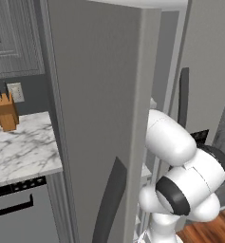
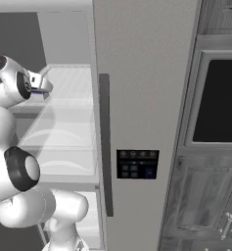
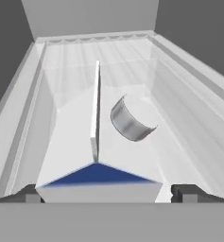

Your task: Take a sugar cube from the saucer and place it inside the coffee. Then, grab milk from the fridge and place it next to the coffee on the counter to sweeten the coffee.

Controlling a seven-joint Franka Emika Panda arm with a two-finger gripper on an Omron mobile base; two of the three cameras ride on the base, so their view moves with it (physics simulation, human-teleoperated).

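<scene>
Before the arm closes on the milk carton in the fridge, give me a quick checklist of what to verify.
1. Fridge door swung open: ok.
2. Arm reached onto the white fridge shelf: ok.
3. White milk carton with blue print straight ahead of the pincer, between its two dark tips: ok.
4. Pincer open, one tip on each side of the carton: ok.
5. Tips touching the carton walls: cannot tell, the hand view is too close.
6. Carton's grey round cap clear of the tips: ok.
</scene>
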